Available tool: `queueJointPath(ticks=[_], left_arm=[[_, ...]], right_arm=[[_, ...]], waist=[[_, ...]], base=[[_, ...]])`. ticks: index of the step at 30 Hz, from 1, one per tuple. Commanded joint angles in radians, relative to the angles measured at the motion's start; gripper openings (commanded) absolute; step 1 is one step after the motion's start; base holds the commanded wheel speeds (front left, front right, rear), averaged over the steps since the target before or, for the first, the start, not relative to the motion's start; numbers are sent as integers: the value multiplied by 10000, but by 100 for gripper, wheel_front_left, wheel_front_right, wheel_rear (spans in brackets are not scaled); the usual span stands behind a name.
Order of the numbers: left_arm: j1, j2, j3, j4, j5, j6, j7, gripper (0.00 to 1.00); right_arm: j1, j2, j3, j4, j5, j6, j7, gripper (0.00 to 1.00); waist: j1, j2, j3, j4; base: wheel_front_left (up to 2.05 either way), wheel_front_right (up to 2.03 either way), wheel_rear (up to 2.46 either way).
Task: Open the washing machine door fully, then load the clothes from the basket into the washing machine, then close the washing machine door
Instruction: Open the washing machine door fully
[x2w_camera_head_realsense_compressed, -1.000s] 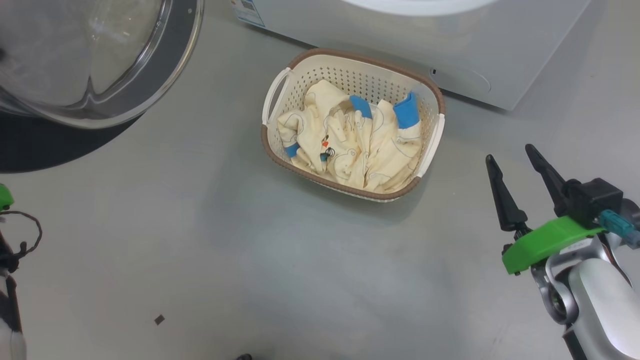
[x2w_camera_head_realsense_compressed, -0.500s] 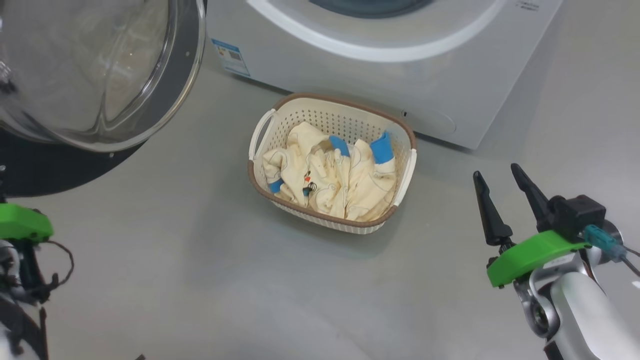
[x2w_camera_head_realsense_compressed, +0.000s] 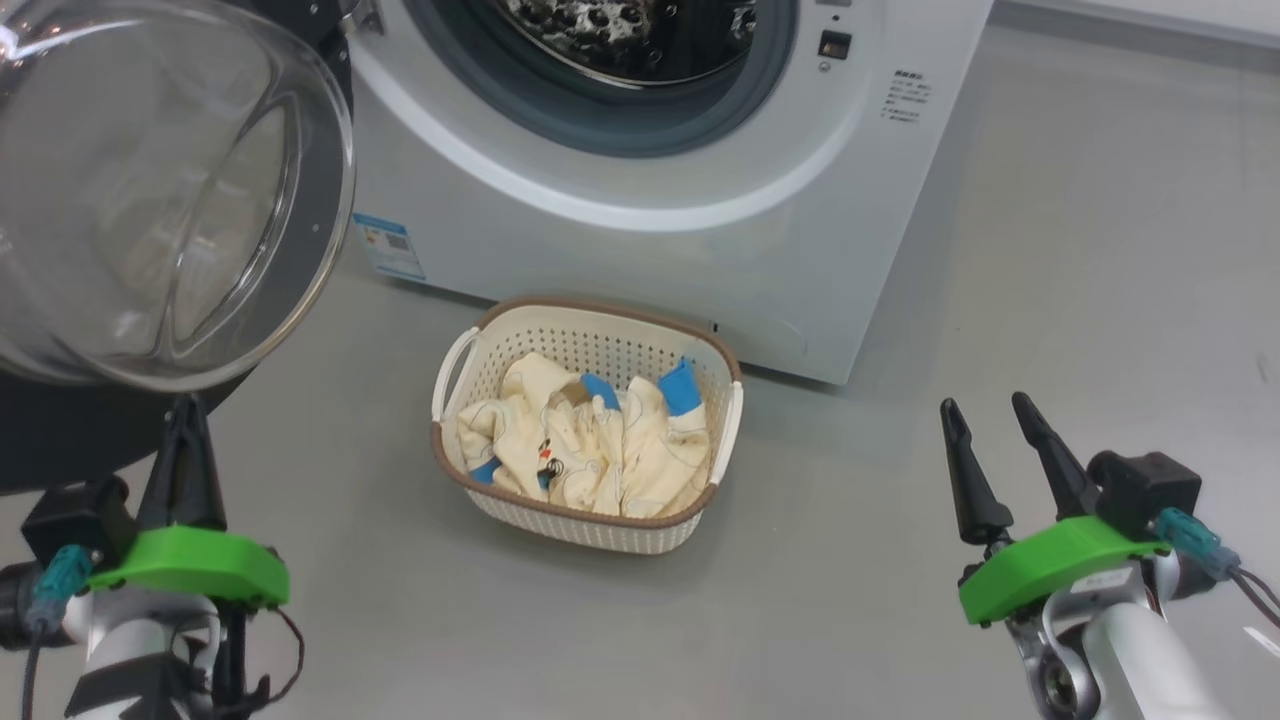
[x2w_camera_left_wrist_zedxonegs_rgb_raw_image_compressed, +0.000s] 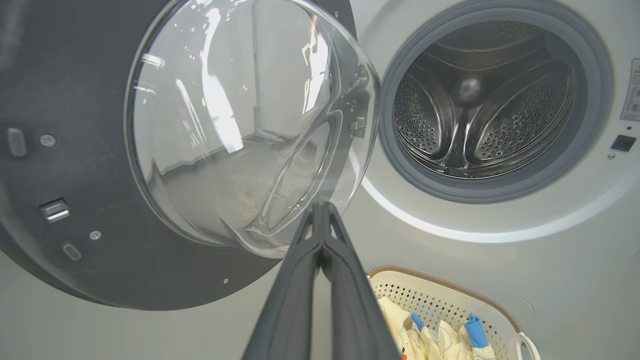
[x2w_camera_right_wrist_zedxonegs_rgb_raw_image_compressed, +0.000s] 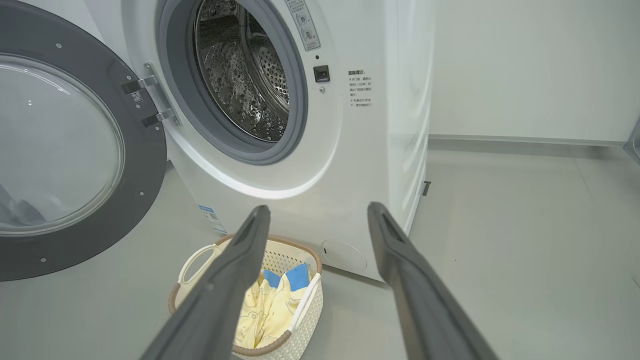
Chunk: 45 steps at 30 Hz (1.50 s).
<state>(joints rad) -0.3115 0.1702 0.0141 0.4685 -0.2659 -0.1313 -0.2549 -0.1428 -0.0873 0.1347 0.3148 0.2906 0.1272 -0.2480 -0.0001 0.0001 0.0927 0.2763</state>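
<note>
**Head view.** I look down on the grey floor. The machine stands at top centre. Its port is uncovered and the steel drum is visible inside. The door is swung wide to the left, with its clear bulge facing me. The basket sits on the floor just in front of the machine. The clothes lie heaped inside it, with two blue cuffs showing on top. My left jaws, at lower left, are pressed together with nothing between them, and their tips are just under the door. My right jaws, at lower right, stand spread wide and empty, well apart from the basket.

**Left wrist view.** The left jaws meet in a single point in front of the lower edge of the door's glass. I cannot tell whether they touch it. The open port lies to the right, and the basket is at lower right.

**Right wrist view.** The right jaws are parted widely and hold nothing. Between them I see the machine's white front. The basket with the clothes is below, partly behind the left-hand jaw. The door stands open at the left.
</note>
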Motion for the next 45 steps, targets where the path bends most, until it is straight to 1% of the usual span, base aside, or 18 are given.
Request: queueJointPath(ticks=[1,9,17,21,28,29,30,31,45], left_arm=[[-195,333,304,-389,-46,8,-40,0],[798,192,-24,-983,-138,70,40,0],[1638,-211,24,-1730,-336,339,-7,0],[1939,-391,-24,-2044,-268,459,-38,0],[2218,-661,-119,-2319,-451,328,-63,0],[2240,-684,-107,-2366,-477,305,-64,24],[2257,-704,-80,-2414,-485,291,-64,55],[2270,-731,-55,-2461,-503,274,-65,100],[2305,-906,74,-2457,-456,100,-67,100]], right_arm=[[-126,16,149,-326,16,35,-135,100],[246,219,-90,-517,-11,35,-136,100],[362,284,-271,-744,-81,35,-137,100],[409,309,-352,-838,-63,35,-137,100],[409,340,-397,-940,-67,35,-137,100],[402,343,-401,-952,-65,35,-137,100],[398,346,-407,-963,-63,35,-137,100],[396,348,-411,-971,-61,35,-137,100],[424,366,-421,-958,-83,35,-137,100]], waist=[[1,-1,-347,-341],[1,-1,-1008,-1229],[1,-1,-1079,-2017],[1,-1,-1022,-2274],[1,-1,-947,-2537],[1,-1,-940,-2561],[1,-1,-934,-2582],[1,-1,-930,-2603],[1,-1,-948,-2623]], base=[[0,0,0],[0,0,0],[0,0,0],[0,0,0],[0,0,0],[0,0,0],[0,0,0],[0,0,0],[0,0,0]])
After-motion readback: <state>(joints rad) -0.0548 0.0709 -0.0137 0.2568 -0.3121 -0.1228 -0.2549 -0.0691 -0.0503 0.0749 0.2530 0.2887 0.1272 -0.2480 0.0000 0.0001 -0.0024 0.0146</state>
